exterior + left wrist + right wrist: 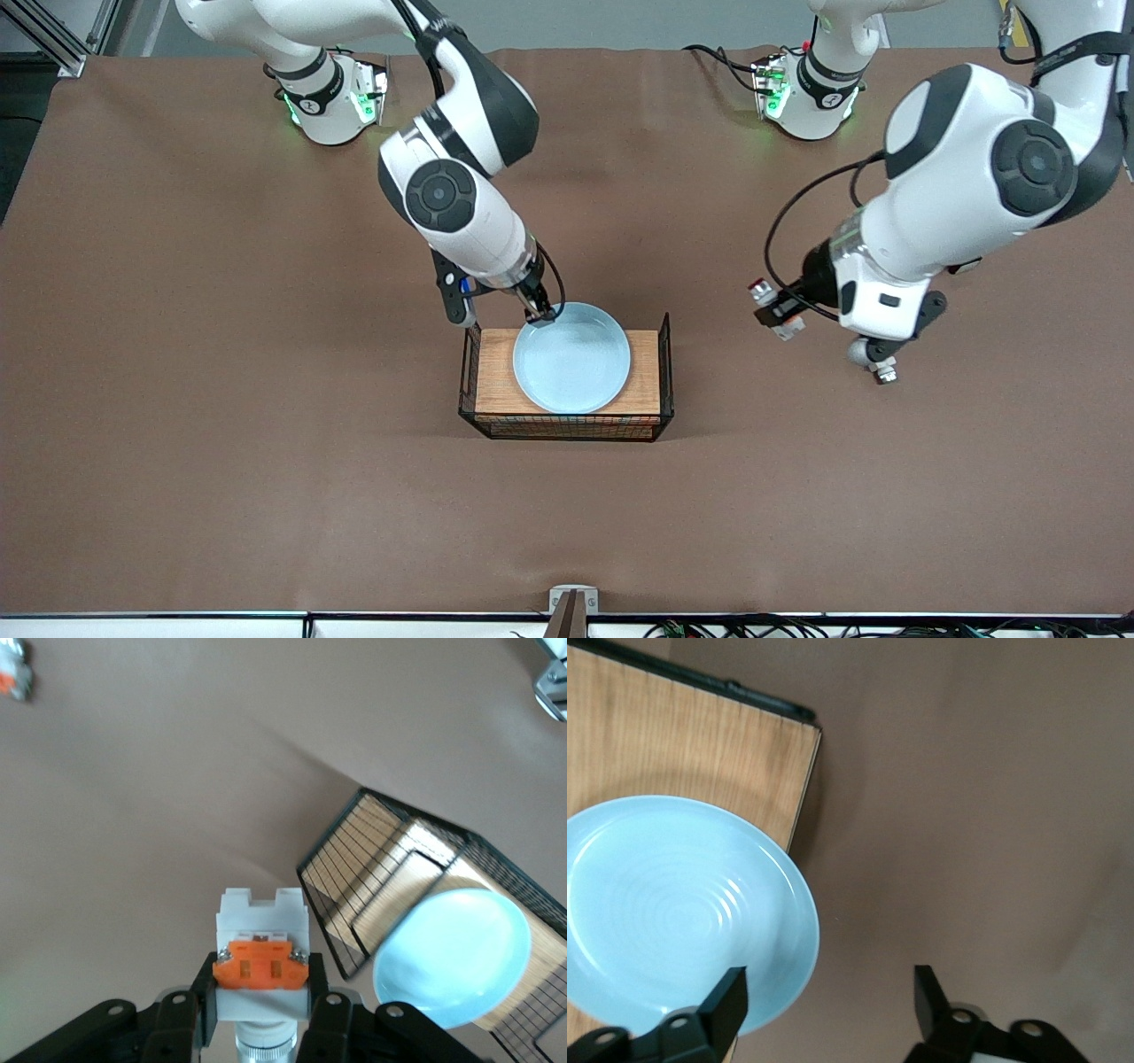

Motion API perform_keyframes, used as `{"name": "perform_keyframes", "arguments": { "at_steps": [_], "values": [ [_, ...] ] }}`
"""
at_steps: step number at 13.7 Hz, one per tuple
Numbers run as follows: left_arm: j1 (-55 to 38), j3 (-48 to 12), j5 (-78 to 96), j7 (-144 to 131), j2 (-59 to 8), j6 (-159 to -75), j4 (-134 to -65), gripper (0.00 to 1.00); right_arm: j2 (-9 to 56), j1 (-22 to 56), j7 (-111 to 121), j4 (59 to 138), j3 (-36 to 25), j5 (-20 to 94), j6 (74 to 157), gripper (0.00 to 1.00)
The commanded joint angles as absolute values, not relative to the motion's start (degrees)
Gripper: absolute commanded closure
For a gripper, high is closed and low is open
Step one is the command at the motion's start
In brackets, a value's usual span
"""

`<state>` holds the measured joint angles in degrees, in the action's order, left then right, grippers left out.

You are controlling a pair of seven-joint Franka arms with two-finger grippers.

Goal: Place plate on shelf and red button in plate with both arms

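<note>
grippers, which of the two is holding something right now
The left gripper, over bare table toward the left arm's end, is shut on the small white red button. The right gripper stands open beside the pale blue plate, holding nothing.

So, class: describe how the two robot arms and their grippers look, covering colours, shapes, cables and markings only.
Both arms have glossy white rounded shells with black joint bands and round dark caps at the joints. Green lights glow at their bases. Black cables loop along each forearm to the wrist. The left gripper and right gripper have two black fingers with small screw holes.
</note>
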<state>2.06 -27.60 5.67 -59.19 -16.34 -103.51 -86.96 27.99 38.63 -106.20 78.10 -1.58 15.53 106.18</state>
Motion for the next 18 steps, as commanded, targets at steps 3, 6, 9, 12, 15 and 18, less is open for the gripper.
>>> {"name": "perform_keyframes", "arguments": {
  "at_steps": [3,6,9,12,15,18],
  "values": [
    [-6.7,-27.5,6.2,-75.5,-23.4,-103.5,-77.4,1.0,13.8,34.3,-97.1,79.0,-1.7,14.5,88.5,0.01],
    [-11.9,-27.0,5.9,-82.4,-26.5,-110.6,-76.4,1.0,7.3,27.6,-78.7,79.7,-1.9,14.5,78.5,0.01],
    [-15.0,-26.7,3.5,-84.0,-29.9,-115.6,-76.5,0.98,1.2,20.0,-57.8,83.1,-1.9,11.1,74.3,0.0],
    [-17.0,-26.8,-3.0,-87.3,-35.6,-120.7,-76.3,0.95,-5.1,11.0,-35.0,89.4,-1.9,8.2,75.7,0.0],
    [-17.5,-26.8,-5.2,-87.6,-38.8,-122.9,-76.1,0.86,-5.1,2.3,-17.2,89.9,-1.9,8.1,77.1,0.0],
    [-19.2,-25.0,-5.4,-87.5,-39.8,-124.7,-76.1,0.41,-4.9,-0.8,-8.2,90.4,-1.9,6.2,80.2,0.0]
  ]
}}
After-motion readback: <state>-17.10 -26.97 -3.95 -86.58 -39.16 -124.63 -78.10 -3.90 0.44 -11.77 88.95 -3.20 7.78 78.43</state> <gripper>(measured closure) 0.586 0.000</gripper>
